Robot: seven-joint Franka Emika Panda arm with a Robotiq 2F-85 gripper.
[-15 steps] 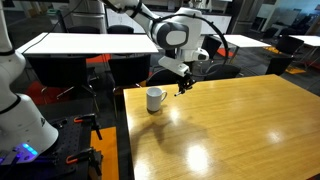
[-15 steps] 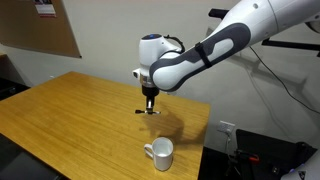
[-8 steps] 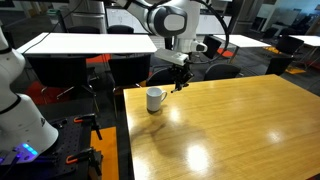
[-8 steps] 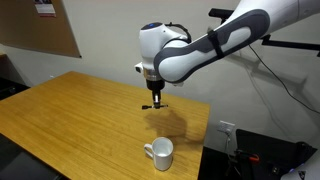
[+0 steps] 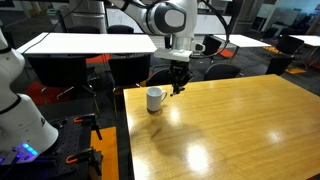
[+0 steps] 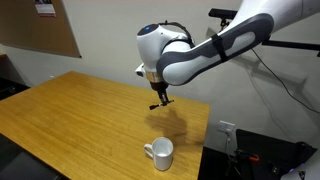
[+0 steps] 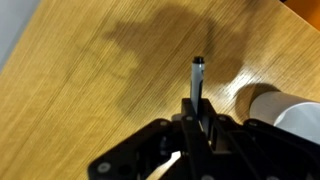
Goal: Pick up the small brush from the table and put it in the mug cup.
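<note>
My gripper (image 5: 177, 83) (image 6: 160, 97) (image 7: 195, 118) is shut on the small brush, a thin grey-white and black stick that pokes out past the fingertips. I hold it in the air above the glossy light-wood table (image 5: 230, 125) (image 6: 70, 115). The white mug cup (image 5: 155, 98) (image 6: 160, 153) stands upright near the table's corner. In the wrist view its rim (image 7: 285, 108) shows at the right edge, beside the brush tip. The gripper is off to one side of the mug, above its height.
White-topped tables (image 5: 85, 42) with dark chairs stand behind the wooden table. A white robot base (image 5: 20, 110) stands beside the table's edge. A corkboard (image 6: 40, 25) hangs on the wall.
The gripper has turned at the wrist and risen slightly with the brush in it, shifting a little toward the mug. The mug has not moved.
</note>
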